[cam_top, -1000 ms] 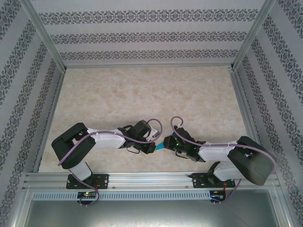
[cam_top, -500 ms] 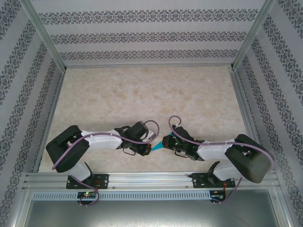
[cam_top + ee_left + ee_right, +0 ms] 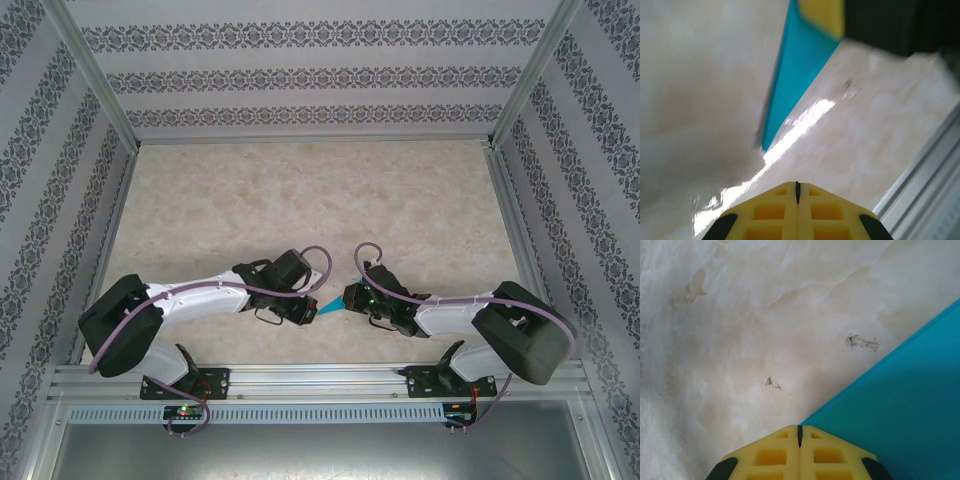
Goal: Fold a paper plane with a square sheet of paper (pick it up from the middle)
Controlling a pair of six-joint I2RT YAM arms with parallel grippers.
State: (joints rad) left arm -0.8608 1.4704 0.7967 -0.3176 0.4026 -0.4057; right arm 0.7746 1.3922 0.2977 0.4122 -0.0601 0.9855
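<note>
Thin turquoise-blue paper (image 3: 330, 309), pointed at one end, sits btwn the two grippers near the front edge of the beige marbled tabletop (image 3: 300, 200). Right gripper (image 3: 348, 300) fingers (image 3: 822, 15) look clamped on its far end. Left gripper (image 3: 796, 184) fingers are pressed together w/ nothing btwn them, paper tip just beyond.

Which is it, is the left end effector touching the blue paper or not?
Apart. In the left wrist view, bare table shows between the shut left end effector and the blue paper.
</note>
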